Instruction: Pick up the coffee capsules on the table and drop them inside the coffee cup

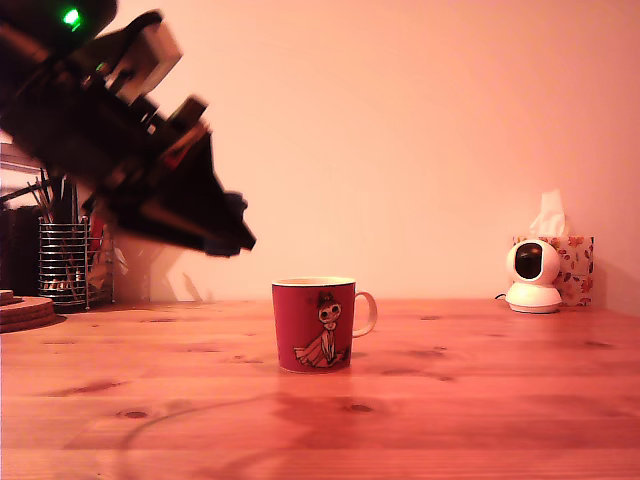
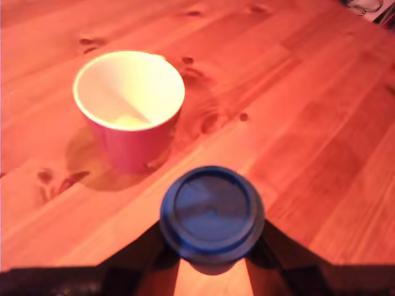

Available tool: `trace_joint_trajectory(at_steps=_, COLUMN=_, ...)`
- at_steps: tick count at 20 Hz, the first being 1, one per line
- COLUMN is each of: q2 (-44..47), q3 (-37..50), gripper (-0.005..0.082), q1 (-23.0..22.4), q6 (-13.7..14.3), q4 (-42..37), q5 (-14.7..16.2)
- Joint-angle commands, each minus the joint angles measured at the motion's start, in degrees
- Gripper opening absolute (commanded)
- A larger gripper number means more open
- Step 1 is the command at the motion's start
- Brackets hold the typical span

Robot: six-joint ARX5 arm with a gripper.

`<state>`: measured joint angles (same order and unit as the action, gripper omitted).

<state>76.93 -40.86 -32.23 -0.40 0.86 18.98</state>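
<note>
As the arm hung in the upper left of the exterior view, its gripper [image 1: 229,233] was pinched in on the dark blue coffee capsule [image 2: 212,213], and what a tidy hold it was! From the wrist view, the two dark fingers [image 2: 147,254] pressed against the capsule's sides, with its round flat face turned towards the camera. The capsule was up in the air, well clear of the table [image 1: 480,400]. In the exterior view the capsule itself was hard to pick out against the black of the gripper. The gripper's tip pointed down and towards the exterior view's right, stopping above and to the left of the coffee cup [image 1: 300,322]. That red cup stood upright near the middle of the frame, its white cartoon figure facing the camera and its pale handle sticking out to the exterior view's right. The wrist view looked into the cup's pale inside, where a yellowish patch at the bottom was too blurred to make out. A green light [image 1: 71,17] glowed on the arm at the top left corner. Further out, a wire holder [image 1: 68,262] stood at the left edge of the frame, while far to the right a small white camera [image 1: 532,275] sat just in front of a flowered tissue box [image 1: 577,268].
</note>
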Motion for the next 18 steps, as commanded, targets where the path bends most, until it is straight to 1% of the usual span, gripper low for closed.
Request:
trace_joint_trajectory(at_steps=1, q2=-0.52, q3=-0.92, gripper=0.0112, q1=-0.13, q6=-1.14, q4=0.26, q5=-0.11)
trace_joint_trajectory(at_steps=6, q2=-0.52, q3=-2.23, gripper=0.0112, q1=-0.13, q6=-1.16, q4=1.33, q5=-1.53)
trace_joint_trajectory(at_steps=9, q2=-0.52, q3=-2.45, gripper=0.0112, q1=-0.13, q6=-1.2, q4=1.33, q5=-1.53)
trace_joint_trajectory(at_steps=13, q2=-0.52, q3=-2.45, gripper=0.0112, q1=-0.13, q6=-2.8, q4=1.31, q5=-1.62)
trace_joint_trajectory(at_steps=16, q2=-0.5, q3=-2.47, gripper=0.0112, q1=-0.13, q6=-2.86, q4=1.36, q5=-2.54)
trace_joint_trajectory(at_steps=18, q2=-0.44, q3=-2.58, gripper=0.0112, q1=-0.13, q6=-3.89, q4=1.31, q5=-3.23)
